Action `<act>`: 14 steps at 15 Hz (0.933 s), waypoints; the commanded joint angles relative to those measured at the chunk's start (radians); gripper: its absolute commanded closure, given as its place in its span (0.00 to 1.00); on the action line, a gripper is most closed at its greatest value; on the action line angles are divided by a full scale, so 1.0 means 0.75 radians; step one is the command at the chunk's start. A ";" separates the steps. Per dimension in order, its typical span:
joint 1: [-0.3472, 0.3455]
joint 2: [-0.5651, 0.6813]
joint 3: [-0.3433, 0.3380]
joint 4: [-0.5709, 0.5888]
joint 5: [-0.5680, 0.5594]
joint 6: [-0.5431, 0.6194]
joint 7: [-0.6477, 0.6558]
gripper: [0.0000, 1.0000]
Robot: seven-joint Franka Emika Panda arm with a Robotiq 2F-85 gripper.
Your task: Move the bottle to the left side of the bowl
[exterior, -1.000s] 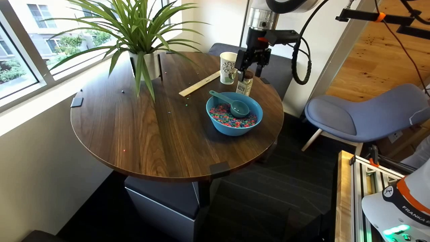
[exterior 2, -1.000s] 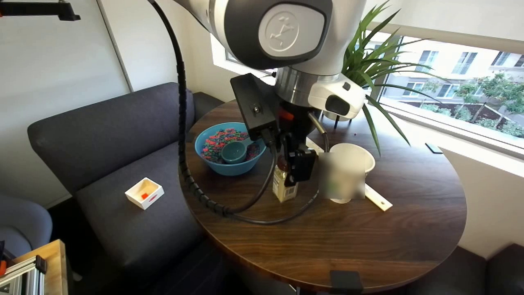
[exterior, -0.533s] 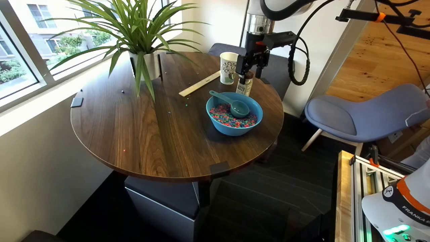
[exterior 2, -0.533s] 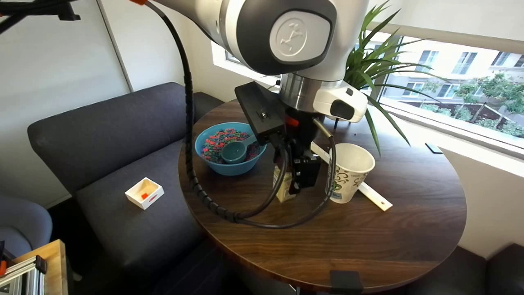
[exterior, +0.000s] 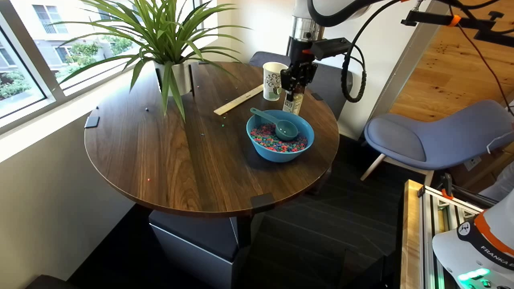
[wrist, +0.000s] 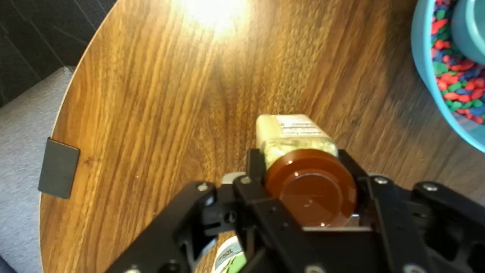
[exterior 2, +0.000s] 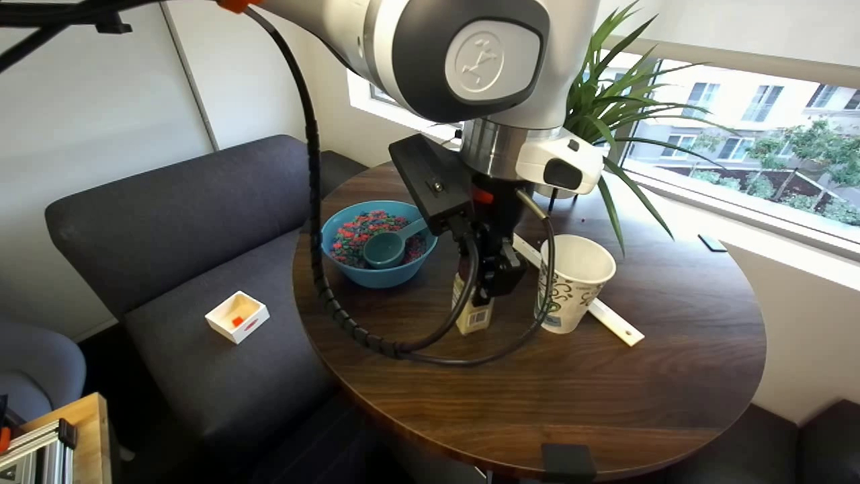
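The bottle, a small pale-yellow flask (exterior: 292,106) with a label and a brown cap, stands on the round wooden table behind the blue bowl (exterior: 277,155) in an exterior view. My gripper (wrist: 302,163) reaches down over it, its fingers (wrist: 257,161) against both sides just at the cap, so it is shut on the bottle. In an exterior view the arm's cable partly covers the bottle (exterior 2: 476,318), whose base seems to rest on the tabletop. The bowl (exterior 2: 376,277) holds coloured pebbles and a teal scoop (exterior 2: 385,249); its rim enters the wrist view at upper right.
A patterned paper cup (exterior 2: 571,296) stands close beside the gripper, partly visible in the wrist view too. A flat wooden stick (exterior: 239,100) lies by the cup. A potted plant (exterior: 176,78) stands near the window. The table edge (wrist: 62,102) curves past the bottle.
The jaws have gone from open to shut on the bottle, after the gripper came down a little around it. The bottle has shifted slightly; bowl and cup have stayed put.
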 commanded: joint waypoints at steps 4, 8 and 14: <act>0.038 -0.137 0.012 -0.046 -0.030 -0.046 0.039 0.76; 0.080 -0.313 0.055 -0.031 -0.057 -0.135 0.036 0.76; 0.186 -0.288 0.202 0.196 0.002 -0.051 -0.034 0.76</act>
